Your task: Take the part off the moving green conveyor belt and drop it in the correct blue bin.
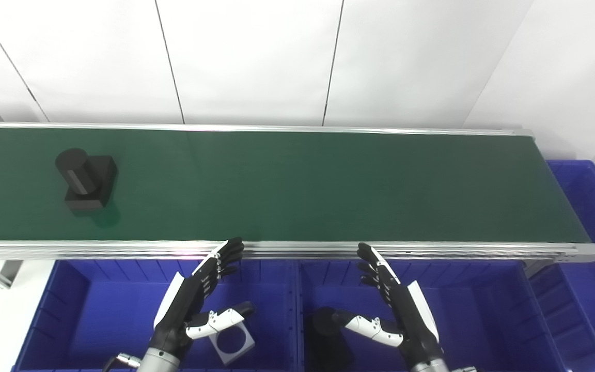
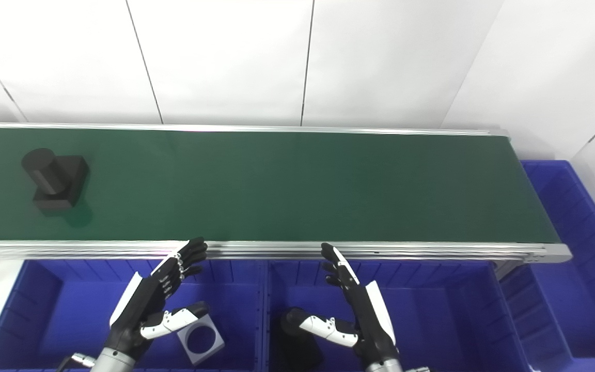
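A black part [image 1: 85,179], a cylinder on a square base, sits on the green conveyor belt [image 1: 302,186] at its far left; it also shows in the right eye view [image 2: 53,179]. My left hand [image 1: 194,299] is open and empty, fingers pointing at the belt's near rail, above the left blue bin [image 1: 85,310]. My right hand [image 1: 395,305] is open and empty above the middle blue bin [image 1: 483,310]. Both hands are well right of the part.
The left bin holds a grey square plate with a round hole [image 1: 233,342]. The middle bin holds a black part [image 1: 328,338], partly hidden by my right thumb. A third blue bin [image 1: 594,227] stands past the belt's right end. A white wall is behind.
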Controlling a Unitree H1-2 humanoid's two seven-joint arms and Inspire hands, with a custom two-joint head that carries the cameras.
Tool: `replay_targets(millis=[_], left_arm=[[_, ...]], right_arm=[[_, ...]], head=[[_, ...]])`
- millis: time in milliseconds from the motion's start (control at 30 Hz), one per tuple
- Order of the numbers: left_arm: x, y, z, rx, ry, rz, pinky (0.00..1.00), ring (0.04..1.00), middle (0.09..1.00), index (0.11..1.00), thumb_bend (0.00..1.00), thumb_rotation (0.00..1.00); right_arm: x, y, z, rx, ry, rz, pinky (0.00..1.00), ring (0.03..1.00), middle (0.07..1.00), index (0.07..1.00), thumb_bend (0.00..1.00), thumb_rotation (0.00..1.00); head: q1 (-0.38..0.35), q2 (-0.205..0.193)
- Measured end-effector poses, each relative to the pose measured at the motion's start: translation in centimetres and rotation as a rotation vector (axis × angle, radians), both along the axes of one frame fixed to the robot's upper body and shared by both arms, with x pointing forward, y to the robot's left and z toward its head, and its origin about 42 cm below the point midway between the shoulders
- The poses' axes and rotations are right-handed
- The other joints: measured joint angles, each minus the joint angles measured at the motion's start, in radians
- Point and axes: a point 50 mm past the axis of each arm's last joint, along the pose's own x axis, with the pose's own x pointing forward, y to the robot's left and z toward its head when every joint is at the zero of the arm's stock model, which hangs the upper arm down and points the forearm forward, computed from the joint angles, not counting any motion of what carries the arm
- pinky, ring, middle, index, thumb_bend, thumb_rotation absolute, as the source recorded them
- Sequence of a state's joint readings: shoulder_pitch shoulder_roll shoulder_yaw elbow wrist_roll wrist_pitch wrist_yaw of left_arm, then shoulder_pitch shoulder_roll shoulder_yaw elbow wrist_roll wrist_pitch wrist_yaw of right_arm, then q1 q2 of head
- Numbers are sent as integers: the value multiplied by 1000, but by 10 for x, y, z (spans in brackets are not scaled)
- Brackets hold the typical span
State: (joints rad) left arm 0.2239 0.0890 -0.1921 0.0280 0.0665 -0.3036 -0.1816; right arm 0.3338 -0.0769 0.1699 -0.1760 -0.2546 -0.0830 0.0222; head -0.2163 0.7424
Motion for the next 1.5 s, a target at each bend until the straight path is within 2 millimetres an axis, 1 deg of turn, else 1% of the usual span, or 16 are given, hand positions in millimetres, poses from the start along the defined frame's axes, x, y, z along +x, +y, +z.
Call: replay_targets(millis=[100, 333, 400, 467, 700, 867, 967, 1233, 1433, 1500], left_arm=[[0, 0, 0, 1, -1, -1, 841, 889, 905, 892, 818, 480], [3, -1, -2, 34, -10, -15, 864, 891, 898, 889, 811, 458], [4, -1, -2, 35, -10, -16, 871, 893, 897, 885, 826, 467], [4, -1, -2, 34, -9, -13, 874, 897, 900, 887, 820, 472], [4, -1, -3, 35, -6, -13, 868, 895, 902, 890, 812, 459], [4, -1, -3, 35, -6, -15, 863, 891, 901, 888, 828, 399], [4, -1, -3, 36, -6, -16, 865, 893, 902, 889, 847, 385], [6, -2, -3, 45, -13, -20, 862, 887, 898, 891, 840, 419], [6, -2, -3, 44, -15, -21, 860, 889, 900, 891, 838, 443], [6, -2, -3, 43, -15, -21, 860, 891, 900, 885, 834, 431]], right_arm=[[0, 0, 0, 1, 0, 0, 843, 893, 928, 945, 912, 523], [0, 0, 0, 3, -1, 1, 836, 893, 928, 947, 911, 522], [0, 0, 0, 3, -1, 1, 838, 891, 927, 946, 908, 516], [0, 0, 0, 3, -1, 0, 839, 887, 923, 944, 911, 519], [0, 0, 0, 3, -1, 0, 845, 897, 925, 944, 912, 516], [1, 0, 0, -7, -3, 2, 833, 893, 925, 942, 931, 495], [1, 0, 0, -13, -4, 2, 836, 902, 930, 941, 946, 475], [1, 0, 0, -15, -4, 3, 833, 897, 928, 940, 950, 480], [1, 0, 0, -15, -4, 3, 828, 891, 927, 940, 932, 491], [1, 0, 0, -15, -4, 2, 829, 889, 923, 939, 934, 494]], head=[[0, 2], [-2, 5], [-2, 5], [-2, 6], [0, 8], [0, 8], [0, 8], [0, 11], [3, 8], [35, -5]])
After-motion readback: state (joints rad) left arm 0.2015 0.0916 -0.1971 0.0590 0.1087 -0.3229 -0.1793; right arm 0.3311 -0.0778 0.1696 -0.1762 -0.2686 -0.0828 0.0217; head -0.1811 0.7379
